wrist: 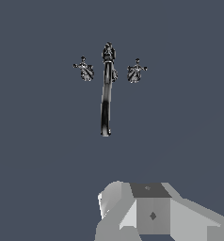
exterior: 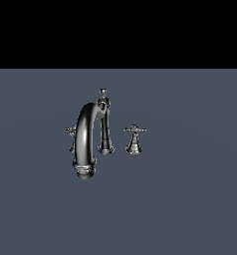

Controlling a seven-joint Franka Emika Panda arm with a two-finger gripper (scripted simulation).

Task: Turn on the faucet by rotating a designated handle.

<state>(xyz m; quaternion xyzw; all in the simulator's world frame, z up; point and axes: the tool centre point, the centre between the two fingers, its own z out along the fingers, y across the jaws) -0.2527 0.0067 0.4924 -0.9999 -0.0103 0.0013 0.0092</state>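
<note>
The faucet (exterior: 85, 134) is dark glossy chrome with a thick arched spout ending in a ribbed tip (exterior: 84, 171). A slim finial-topped post (exterior: 104, 124) stands behind it. One small cross handle (exterior: 134, 130) stands at the exterior view's right, and another (exterior: 70, 130) is half hidden behind the spout. In the wrist view I see the spout (wrist: 106, 101) from above, with a handle on each side (wrist: 84, 68) (wrist: 136, 70). My gripper (wrist: 137, 209) shows only as grey blocky parts at the frame edge, well away from the faucet. How its jaws stand does not show. The arm is not in the exterior view.
The faucet stands on a flat blue-grey surface (exterior: 190, 199) that runs out on all sides. Above its far edge the exterior view is black.
</note>
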